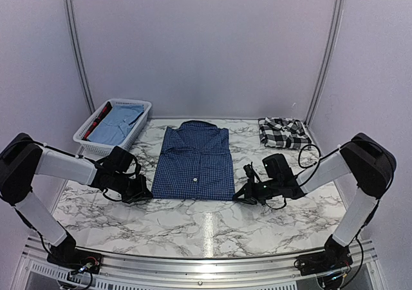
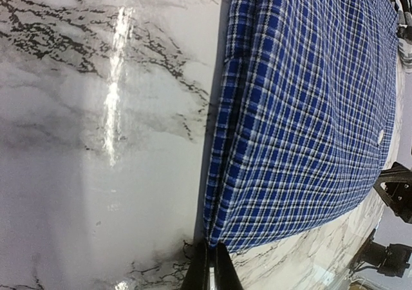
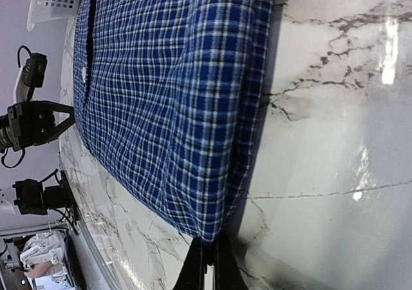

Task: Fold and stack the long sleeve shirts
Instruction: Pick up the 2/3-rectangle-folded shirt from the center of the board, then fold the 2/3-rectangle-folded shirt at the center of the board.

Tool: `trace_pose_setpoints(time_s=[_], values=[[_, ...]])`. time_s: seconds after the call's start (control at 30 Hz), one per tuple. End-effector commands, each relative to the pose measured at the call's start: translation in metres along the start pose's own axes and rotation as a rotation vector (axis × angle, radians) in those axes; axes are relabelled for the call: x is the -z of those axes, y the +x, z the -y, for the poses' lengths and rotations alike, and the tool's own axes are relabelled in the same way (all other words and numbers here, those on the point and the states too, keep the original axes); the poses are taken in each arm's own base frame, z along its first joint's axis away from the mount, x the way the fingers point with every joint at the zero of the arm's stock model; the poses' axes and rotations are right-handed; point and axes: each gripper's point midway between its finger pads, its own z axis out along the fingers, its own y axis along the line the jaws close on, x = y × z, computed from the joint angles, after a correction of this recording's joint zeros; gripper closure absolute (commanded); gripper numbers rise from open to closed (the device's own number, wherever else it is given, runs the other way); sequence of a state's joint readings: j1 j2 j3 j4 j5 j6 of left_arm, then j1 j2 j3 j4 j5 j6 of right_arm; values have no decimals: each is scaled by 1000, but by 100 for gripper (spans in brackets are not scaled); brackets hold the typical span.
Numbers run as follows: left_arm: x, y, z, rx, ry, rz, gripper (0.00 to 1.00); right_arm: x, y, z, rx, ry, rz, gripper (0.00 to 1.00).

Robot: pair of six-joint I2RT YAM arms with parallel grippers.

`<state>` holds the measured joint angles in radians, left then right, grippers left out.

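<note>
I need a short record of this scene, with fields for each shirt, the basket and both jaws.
blue checked shirt: flat, central, collar at far end
black-and-white plaid shirt: folded, far right
white basket: far left, light blue cloth inside
left jaws: shut on blue checked shirt, near left corner
right jaws: shut on its near right corner

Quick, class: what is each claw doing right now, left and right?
Left claw: closed, pinching the blue shirt at its near left corner.
Right claw: closed, pinching the same shirt's near right corner.
</note>
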<state>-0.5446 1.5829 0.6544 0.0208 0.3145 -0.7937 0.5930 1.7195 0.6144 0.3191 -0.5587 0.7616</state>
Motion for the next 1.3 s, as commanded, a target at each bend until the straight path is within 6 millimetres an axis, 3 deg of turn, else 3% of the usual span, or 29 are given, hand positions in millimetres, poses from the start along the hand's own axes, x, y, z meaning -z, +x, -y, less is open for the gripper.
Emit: trace_pose_setpoints(time_s=[0.0, 0.17, 0.4, 0.53, 0.7, 0.87, 0.97, 1.13, 1.27], values=[[6, 15, -5, 26, -23, -45, 100, 4, -7, -12, 42, -10, 26, 100], [14, 24, 2, 26, 0, -38, 100, 13, 8, -21, 60, -21, 32, 100], [32, 65, 9, 41, 24, -27, 100, 28, 56, -46, 85, -34, 14, 100], [60, 79, 18, 56, 78, 24, 100, 48, 77, -61, 82, -43, 27, 100], [96, 79, 46, 30, 150, 83, 100, 81, 75, -93, 102, -77, 87, 100], [116, 58, 75, -24, 165, 144, 100, 100, 53, -121, 153, -64, 145, 100], [121, 35, 98, -50, 168, 172, 100, 103, 26, -130, 177, -33, 178, 100], [116, -25, 116, -64, 145, 220, 100, 111, -45, -118, 151, -11, 268, 100], [100, -87, 132, -71, 151, 240, 100, 98, -103, -105, 143, 13, 293, 100]])
